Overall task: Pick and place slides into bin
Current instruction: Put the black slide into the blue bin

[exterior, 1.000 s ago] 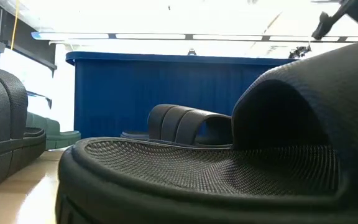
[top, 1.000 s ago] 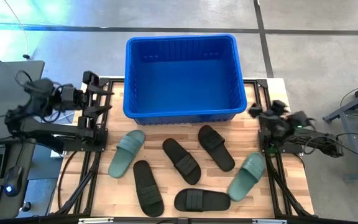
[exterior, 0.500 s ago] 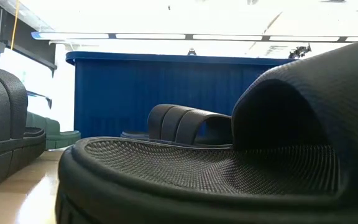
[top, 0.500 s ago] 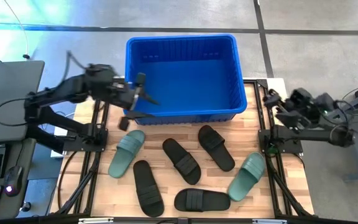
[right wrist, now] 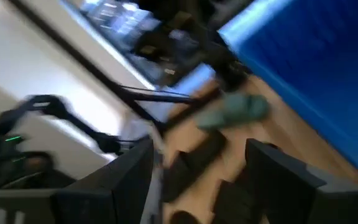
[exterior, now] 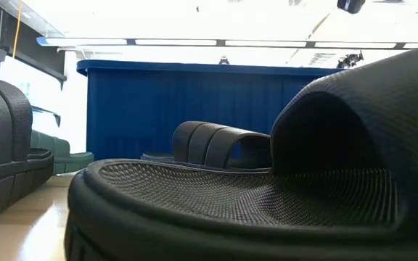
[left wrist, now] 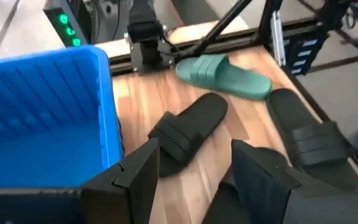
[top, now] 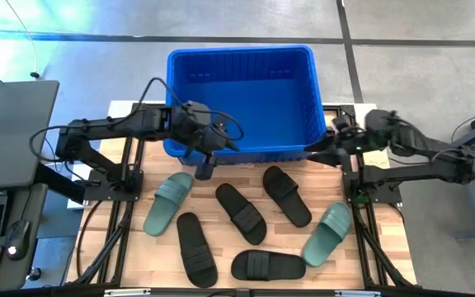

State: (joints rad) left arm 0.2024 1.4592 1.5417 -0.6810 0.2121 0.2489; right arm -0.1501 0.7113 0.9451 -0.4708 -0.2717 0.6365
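Note:
The blue bin (top: 242,99) stands at the table's far middle. Six slides lie flat on their soles on the wood in front of it: green ones at the left (top: 167,202) and the right (top: 328,233), and black ones between them (top: 240,213) (top: 287,195) (top: 196,247) (top: 268,266). My left gripper (top: 213,153) is open and empty by the bin's near left corner, above the table; its wrist view (left wrist: 194,180) looks over a black slide (left wrist: 188,130). My right gripper (top: 320,148) is open and empty by the bin's near right corner (right wrist: 197,180).
Black arm frames (top: 122,186) (top: 361,194) stand at both table sides. In the low view a black slide (exterior: 267,188) fills the foreground, with the bin's wall (exterior: 194,109) behind it. Bare wood shows between the bin and the slides.
My left gripper has swung from the table's left side toward the right and now hangs in front of the bin's near left corner. My right gripper has left its place at the right edge and gone left toward the bin's near right corner. The slides have not moved.

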